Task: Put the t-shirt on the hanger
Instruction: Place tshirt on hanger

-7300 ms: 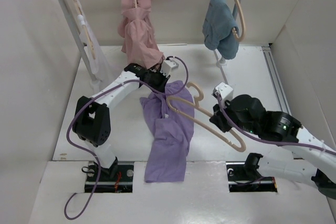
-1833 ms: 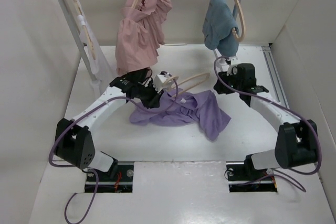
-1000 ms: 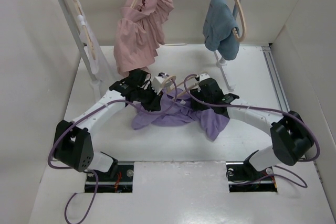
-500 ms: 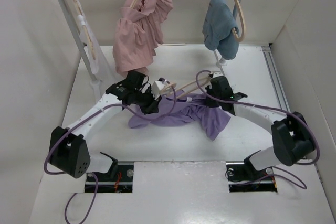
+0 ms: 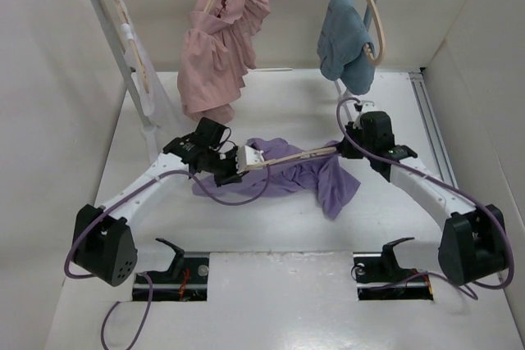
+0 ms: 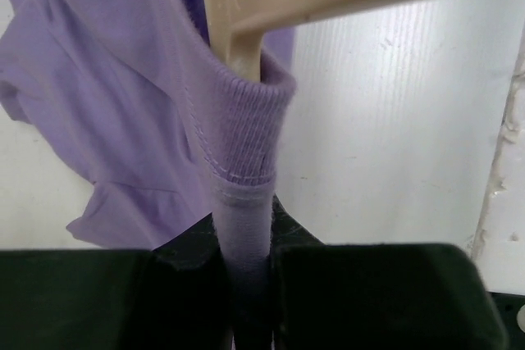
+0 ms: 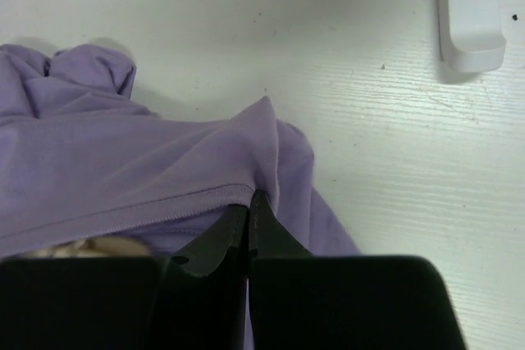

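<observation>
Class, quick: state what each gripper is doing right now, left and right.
Left gripper: closed on the t-shirt, at its ribbed band.
Right gripper: closed on the t-shirt's edge.

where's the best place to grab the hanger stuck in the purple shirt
Probably the bare stretch of the hanger that shows above the t-shirt, coming from above with the jaws across it. That stretch is thin and lies nearly level, and cloth hides most of the rest.

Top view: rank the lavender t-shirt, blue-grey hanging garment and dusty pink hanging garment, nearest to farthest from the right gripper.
1. lavender t-shirt: pinched by the right gripper, table centre.
2. blue-grey garment: hanging behind it, rear right.
3. dusty pink garment: hanging rear left.
</observation>
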Robot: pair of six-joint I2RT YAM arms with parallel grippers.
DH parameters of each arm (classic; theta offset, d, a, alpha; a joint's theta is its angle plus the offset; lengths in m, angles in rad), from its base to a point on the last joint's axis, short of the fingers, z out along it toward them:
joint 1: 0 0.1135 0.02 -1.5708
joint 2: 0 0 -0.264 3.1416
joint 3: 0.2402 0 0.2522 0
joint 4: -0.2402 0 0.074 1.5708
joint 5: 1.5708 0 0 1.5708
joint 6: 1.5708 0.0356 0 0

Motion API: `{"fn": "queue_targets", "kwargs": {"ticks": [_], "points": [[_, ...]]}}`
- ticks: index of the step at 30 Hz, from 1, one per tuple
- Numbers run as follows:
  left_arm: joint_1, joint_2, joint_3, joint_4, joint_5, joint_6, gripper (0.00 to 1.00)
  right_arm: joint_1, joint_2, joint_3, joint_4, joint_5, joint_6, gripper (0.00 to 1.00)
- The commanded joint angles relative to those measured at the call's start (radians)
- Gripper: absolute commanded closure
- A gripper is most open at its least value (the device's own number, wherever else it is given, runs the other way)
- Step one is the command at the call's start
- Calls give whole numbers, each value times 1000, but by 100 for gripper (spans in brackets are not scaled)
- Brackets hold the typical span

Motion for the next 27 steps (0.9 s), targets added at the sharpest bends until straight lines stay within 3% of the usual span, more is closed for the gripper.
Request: {"fn": "queue_targets", "kwargs": {"ticks": [1,10,16,20,23,27], "points": [[7,23,5,-60,-96,7,100,-4,-79,31,-10,109,-107,100],[7,150,104,-37,-245,-53,100,180,-179,161,-141,231,-281,100],[-84,150,210,-75,-143,44,100,334,-60,190,67,-124,-390,100],[-84,150,255,-164,-3,137,100,368,55,299,56,-260,-472,100],[-84,140,246,-154,21,121,100,358,80,310,7,-343,-512,85],[-84,120,223,-153,31,133,100,320,-15,241,-3,-363,-512,40]]}}
